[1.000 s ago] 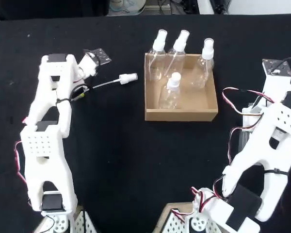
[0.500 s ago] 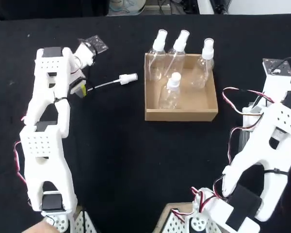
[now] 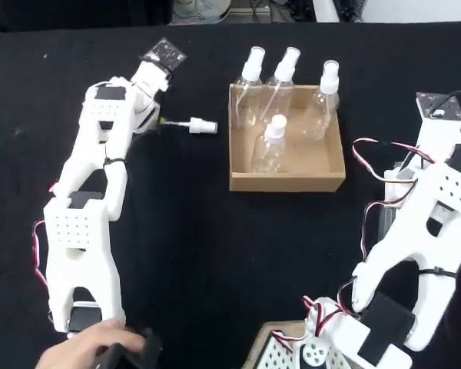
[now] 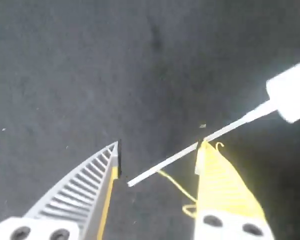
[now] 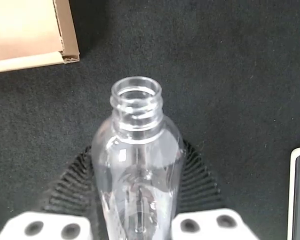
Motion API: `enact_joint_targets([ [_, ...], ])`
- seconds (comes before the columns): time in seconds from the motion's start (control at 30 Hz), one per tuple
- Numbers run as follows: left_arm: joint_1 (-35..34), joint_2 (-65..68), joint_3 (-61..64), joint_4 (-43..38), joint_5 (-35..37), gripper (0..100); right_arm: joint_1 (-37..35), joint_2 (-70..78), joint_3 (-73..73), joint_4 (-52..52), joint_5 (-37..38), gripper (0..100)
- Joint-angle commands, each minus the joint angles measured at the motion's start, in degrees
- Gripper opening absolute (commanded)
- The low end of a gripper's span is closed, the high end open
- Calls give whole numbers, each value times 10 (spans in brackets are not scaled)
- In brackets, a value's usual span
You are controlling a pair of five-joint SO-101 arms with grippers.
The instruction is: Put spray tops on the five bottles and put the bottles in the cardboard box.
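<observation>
The left gripper [image 4: 157, 150] stands open astride the thin tube of the spray top [image 3: 202, 125] lying on the table. A hold that slender could pivot or slip, swinging the head. At its 3 o'clock the cardboard box [image 3: 286, 183] holds four capped bottles [image 3: 269, 146] — the spray top's head lies between. The right gripper [image 5: 137, 147] clamps the uncapped bottle [image 5: 137, 102] near a box corner.

Overhead camera above table [image 3: 184, 254]; wrist cameras close down, cardboard box [image 3: 286, 183] also in right's.

Four capped bottles [image 3: 270, 146] in cardboard box [image 3: 286, 183]; spray top [image 3: 202, 126] on table [image 3: 215, 254] beside box, left tool [image 3: 157, 121] at its tube.
</observation>
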Motion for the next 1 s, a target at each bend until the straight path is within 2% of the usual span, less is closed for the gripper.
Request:
enact_joint_targets([
  [0.0, 22, -40, -8, -25, 35, 245, -10, -33, 0, -12, -5, 11],
  [0.23, 32, -40, -26, -32, 62, 245, -10, -33, -1, -12, -5, 11],
  [0.4, 35, -40, -25, -36, 201, 245, -10, -33, -1, -12, -5, 11],
  [0.53, 34, -40, -22, -37, 265, 245, -10, -33, -1, -12, -5, 11],
  [0.83, 35, 12, -28, -33, 289, 245, -10, -33, -1, -12, -5, 11],
  [0.97, 7, 40, -25, -29, 289, 245, -10, -33, -1, -12, -4, 11],
])
